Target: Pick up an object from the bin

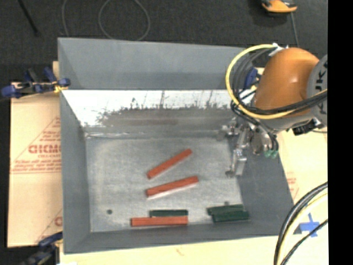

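My gripper (pixel 237 169) hangs at the right side of the bin, low over the floor near the right wall, with nothing seen in it. Left of it lies a slanted red bar (pixel 169 164). Below that one a second red bar (pixel 171 186) lies nearly parallel to it. A dark green block (pixel 227 213) rests on the floor just in front of the gripper, apart from it.
Along the front wall lie a third red bar (pixel 159 221) and a thin dark green bar (pixel 168 213) touching it. A small dark speck (pixel 109 212) sits at the front left. The arm with its orange cover and cables comes in over the right rim.
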Motion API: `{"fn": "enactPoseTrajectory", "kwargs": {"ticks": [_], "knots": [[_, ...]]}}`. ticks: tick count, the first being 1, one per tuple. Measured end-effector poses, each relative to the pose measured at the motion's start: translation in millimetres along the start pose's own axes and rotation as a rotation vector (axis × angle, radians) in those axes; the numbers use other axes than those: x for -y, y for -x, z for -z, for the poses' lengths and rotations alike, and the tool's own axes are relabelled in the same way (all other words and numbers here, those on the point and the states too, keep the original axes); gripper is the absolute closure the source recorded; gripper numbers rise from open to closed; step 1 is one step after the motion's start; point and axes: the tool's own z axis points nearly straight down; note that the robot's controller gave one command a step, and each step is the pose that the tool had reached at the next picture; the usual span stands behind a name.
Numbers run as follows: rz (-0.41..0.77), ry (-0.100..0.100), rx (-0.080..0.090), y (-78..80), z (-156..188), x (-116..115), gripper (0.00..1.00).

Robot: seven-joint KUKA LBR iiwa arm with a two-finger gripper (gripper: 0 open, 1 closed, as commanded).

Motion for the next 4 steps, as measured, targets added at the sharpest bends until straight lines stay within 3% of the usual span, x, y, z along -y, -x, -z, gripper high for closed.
{"fn": "enactPoseTrajectory", "kwargs": {"ticks": [1, 2, 3, 4], "knots": [[0.089, 0.003, -0.007, 25.4, -114, -43, 0.0], [0.182, 0.004, -0.005, -29.8, -116, -100, 0.0], [0.18, 0.003, -0.001, -28.0, -115, -97, 1.0], [0.225, 0.002, 0.008, -29.9, 25, -131, 1.0]]}}
